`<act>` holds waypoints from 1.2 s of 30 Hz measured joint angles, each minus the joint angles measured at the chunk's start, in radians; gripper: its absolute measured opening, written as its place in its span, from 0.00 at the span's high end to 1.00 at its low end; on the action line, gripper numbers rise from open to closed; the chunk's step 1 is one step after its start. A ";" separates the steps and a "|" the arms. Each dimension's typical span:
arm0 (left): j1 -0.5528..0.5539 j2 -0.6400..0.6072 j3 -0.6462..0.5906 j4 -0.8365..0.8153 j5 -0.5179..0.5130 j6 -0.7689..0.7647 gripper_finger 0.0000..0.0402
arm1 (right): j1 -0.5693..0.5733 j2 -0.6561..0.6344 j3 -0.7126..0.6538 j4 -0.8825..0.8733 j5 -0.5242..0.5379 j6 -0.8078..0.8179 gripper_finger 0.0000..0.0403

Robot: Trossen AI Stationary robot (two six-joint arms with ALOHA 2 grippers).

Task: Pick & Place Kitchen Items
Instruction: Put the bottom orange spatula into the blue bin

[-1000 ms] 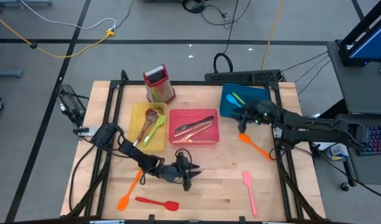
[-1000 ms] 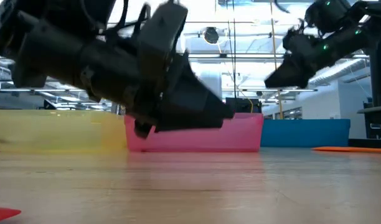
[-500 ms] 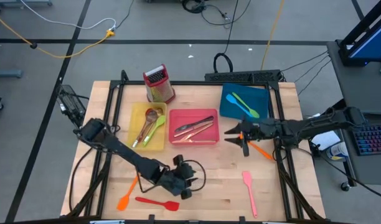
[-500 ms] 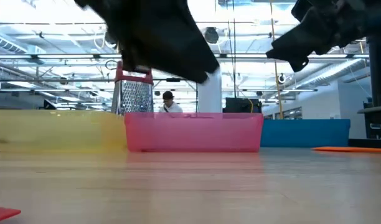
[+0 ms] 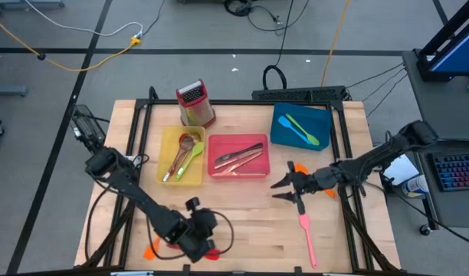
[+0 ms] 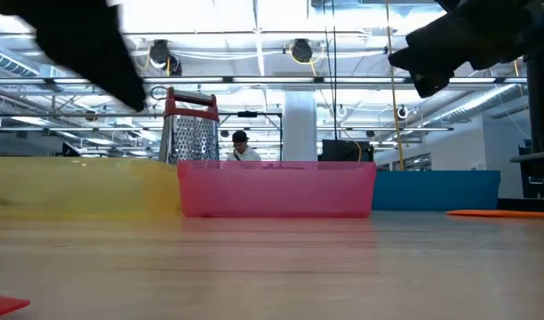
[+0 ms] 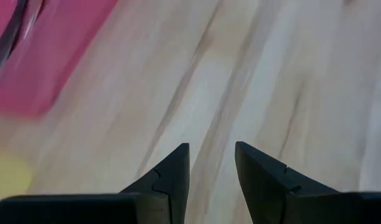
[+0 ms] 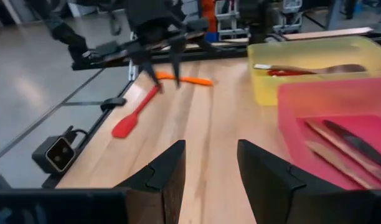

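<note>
Wooden surface (image 5: 250,203) carries three trays: yellow tray (image 5: 167,157), pink tray (image 5: 219,170) and blue tray (image 5: 280,130), all part-filled. Outside the trays: pink spatula (image 5: 306,238), red spatula (image 8: 136,112), orange spatulas. Left hand (image 5: 198,234) spread over red spatula; right hand (image 5: 290,188) spread above pink spatula.

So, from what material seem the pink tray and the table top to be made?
The pink tray looks like translucent plastic: smooth walls, light glowing through them. The table top looks like pale wood with a matte finish: visible grain and plank seams.
</note>
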 joint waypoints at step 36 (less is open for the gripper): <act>-0.206 0.001 -0.185 -0.367 0.473 -0.787 0.67 | 0.072 0.275 0.000 0.286 -0.002 0.005 0.66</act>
